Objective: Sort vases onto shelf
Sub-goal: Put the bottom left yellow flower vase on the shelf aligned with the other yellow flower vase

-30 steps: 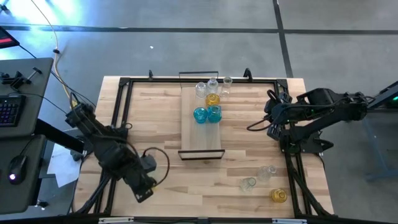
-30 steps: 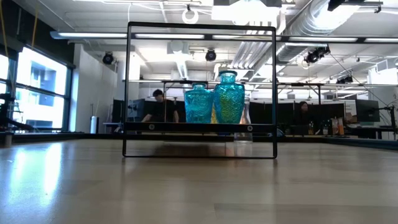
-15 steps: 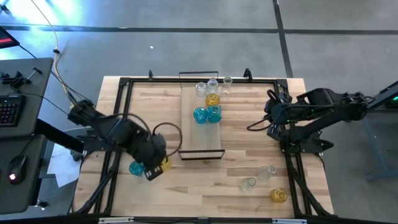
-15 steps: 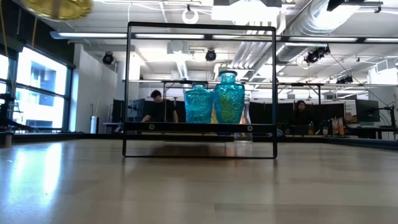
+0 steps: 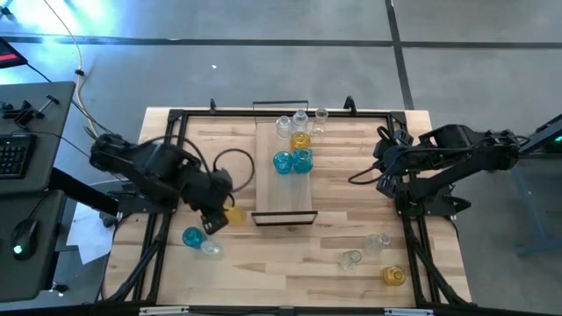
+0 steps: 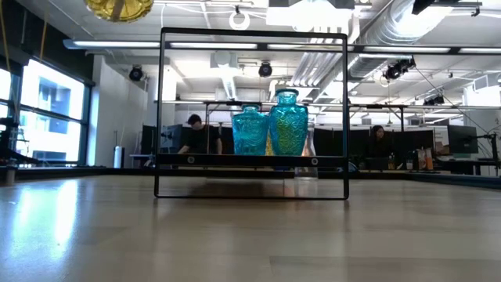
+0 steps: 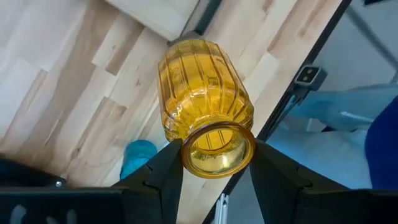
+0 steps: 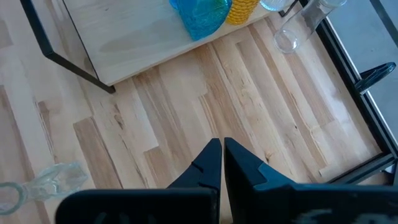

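My left gripper (image 5: pixel 221 216) hangs over the table's left half, just left of the shelf's near end, shut on an amber-yellow vase (image 7: pixel 205 93). The vase's bottom shows at the top of the low view (image 6: pixel 119 8). The shelf (image 5: pixel 284 189), a light-wood board in a thin black frame, carries two teal vases (image 5: pixel 292 161), an amber one (image 5: pixel 300 140) and several clear ones (image 5: pixel 284 125) standing at its far end. A teal vase (image 5: pixel 191 237) and a clear vase (image 5: pixel 211 248) rest on the table near my left gripper. My right gripper (image 8: pixel 221 146) is shut and empty, high over the table's right side. My left gripper pinches the amber vase's mouth end (image 7: pixel 191 152) between its two fingers (image 7: pixel 163 171), one on each side of the neck. The fingers come from above, slanting steeply down. The ribbed belly hangs below them, mouth uppermost, lifted clear of the table.
Two clear vases (image 5: pixel 378 243) (image 5: pixel 351 259) and an amber one (image 5: pixel 393 276) are on the table at the near right. A black frame (image 5: pixel 176 118) runs round the tabletop. The shelf's near half (image 8: pixel 143 37) is bare board.
My left gripper has risen and swung from the table's near left corner toward the far edge and the shelf's near end, staying shut on the amber vase, which is lifted clear. The teal and clear vases that it covered now show on the table.
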Tool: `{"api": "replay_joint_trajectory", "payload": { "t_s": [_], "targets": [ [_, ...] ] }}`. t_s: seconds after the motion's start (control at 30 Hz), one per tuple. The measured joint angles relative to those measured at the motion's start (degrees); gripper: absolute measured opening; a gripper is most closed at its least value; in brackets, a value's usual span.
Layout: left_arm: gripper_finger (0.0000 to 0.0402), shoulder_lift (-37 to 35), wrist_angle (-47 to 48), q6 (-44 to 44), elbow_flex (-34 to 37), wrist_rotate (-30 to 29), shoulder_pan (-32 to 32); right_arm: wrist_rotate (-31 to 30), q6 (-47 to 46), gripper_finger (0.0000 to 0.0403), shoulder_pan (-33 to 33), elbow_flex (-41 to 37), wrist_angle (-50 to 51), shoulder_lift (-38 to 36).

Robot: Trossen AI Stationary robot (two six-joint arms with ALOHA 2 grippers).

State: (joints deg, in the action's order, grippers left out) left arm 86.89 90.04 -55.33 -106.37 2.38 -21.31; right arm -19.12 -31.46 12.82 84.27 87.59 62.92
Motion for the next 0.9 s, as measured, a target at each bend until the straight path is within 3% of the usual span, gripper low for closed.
{"api": "replay_joint_trajectory", "payload": {
  "t_s": [0.3,0.57,0.9],
  "targets": [
    [0.0145,-4.7,0.0,1.5,0.0,-5.5,5.1,-1.4,0.0,0.0,0.0,0.0,0.0,0.0],
    [0.0146,-5.0,0.0,14.4,0.0,-6.5,15.4,-1.4,-1.1,0.0,0.0,0.0,0.0,0.0],
    [0.0146,-4.5,0.0,29.1,0.0,-13.6,30.9,-1.4,-1.6,0.0,0.0,0.0,0.0,0.0]
  ]
}}
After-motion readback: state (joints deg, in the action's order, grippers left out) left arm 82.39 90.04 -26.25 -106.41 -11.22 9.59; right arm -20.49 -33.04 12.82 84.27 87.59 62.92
